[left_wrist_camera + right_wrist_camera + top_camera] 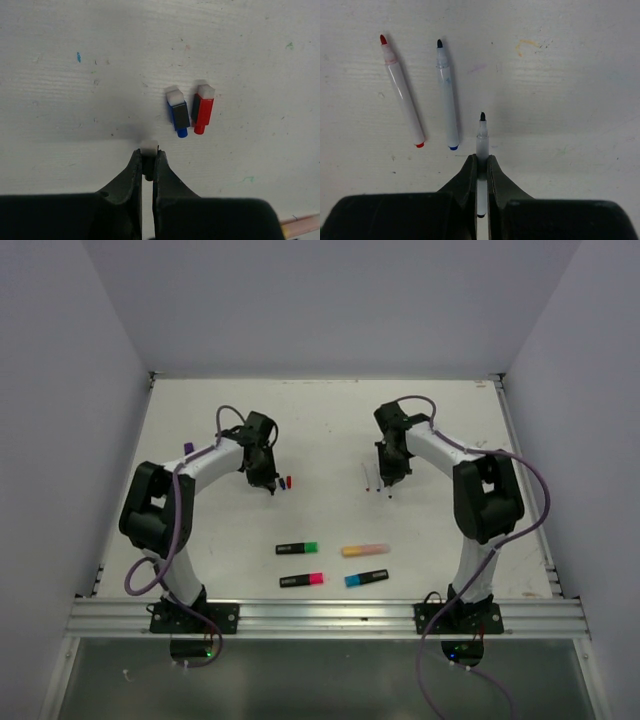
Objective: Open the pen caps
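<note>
Grip on both sides. The left gripper (149, 157) is pinched shut on a small cap (149, 146), whose white end pokes past the fingertips. The right gripper (481, 162) is pinched shut on a thin white pen (482, 137), black tip bare.

Landmark is the peach-orange highlighter (365, 550).
- Beyond it, to the left: blue cap (178, 116) and red cap (204, 114), lying loose.
- Beyond it, slightly right: red-tipped pen (402, 95) and blue-ended pen (446, 100), both uncapped.
- Left of it: green cap (311, 547).
- Nearer the bases than it: pink cap (316, 579) and turquoise cap (353, 581), both on black barrels.

All four highlighters lie crosswise, long axes left to right, between the arms and nearer the bases than either gripper. Green and pink look closer to the left arm, peach-orange and turquoise to the right. Likely both loads get set down first.
</note>
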Controlling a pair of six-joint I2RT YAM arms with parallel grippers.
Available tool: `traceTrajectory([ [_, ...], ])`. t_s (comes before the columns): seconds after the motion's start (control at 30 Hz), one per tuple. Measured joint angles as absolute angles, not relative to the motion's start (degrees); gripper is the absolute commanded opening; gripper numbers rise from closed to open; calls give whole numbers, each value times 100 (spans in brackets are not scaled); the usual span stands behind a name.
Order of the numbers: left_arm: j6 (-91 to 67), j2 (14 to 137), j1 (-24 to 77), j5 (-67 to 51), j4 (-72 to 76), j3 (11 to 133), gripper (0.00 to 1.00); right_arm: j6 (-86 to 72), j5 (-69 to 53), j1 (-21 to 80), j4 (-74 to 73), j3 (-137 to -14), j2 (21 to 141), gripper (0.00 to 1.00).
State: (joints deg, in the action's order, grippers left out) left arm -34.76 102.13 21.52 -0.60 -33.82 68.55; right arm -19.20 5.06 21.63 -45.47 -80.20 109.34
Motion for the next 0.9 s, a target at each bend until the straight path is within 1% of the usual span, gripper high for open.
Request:
traceTrajectory([
  [0.17,-3457,10440,2150,12,-3301,6794,0,-1896,506,2012,-4543,-8119,11194,0],
  [0.33,-3413,10556,2139,27,-3173,6785,10,-1876,497,1955,-4534,-8357,11487,0],
  [0.47,-3371,10604,2108,21,-3089,6785,17,-1876,478,1955,-4519,-8547,11727,2],
  [0.5,-3369,10608,2097,21,-3081,6785,25,-1876,475,1957,-4539,-8600,11769,6],
  [0.57,-3341,10621,2078,25,-3074,6785,26,-1879,456,1957,-4523,-8720,11839,10],
  [0.6,-3341,10628,2069,16,-3061,6785,29,-1876,454,1957,-4515,-8764,11867,14],
  [0.67,-3339,10628,2062,19,-3037,6785,32,-1879,445,1957,-4499,-8788,11891,20],
  [0.7,-3339,10628,2062,16,-3028,6785,37,-1876,434,1957,-4506,-8788,11891,27],
  [0.77,-3336,10628,2064,3,-2991,6785,41,-1883,390,1957,-4495,-8788,11891,35],
  [0.8,-3336,10628,2062,1,-2976,6785,43,-1879,375,1957,-4497,-8785,11891,43],
  [0.9,-3339,10628,2064,1,-2936,6785,48,-1874,346,1957,-4493,-8783,11887,52],
])
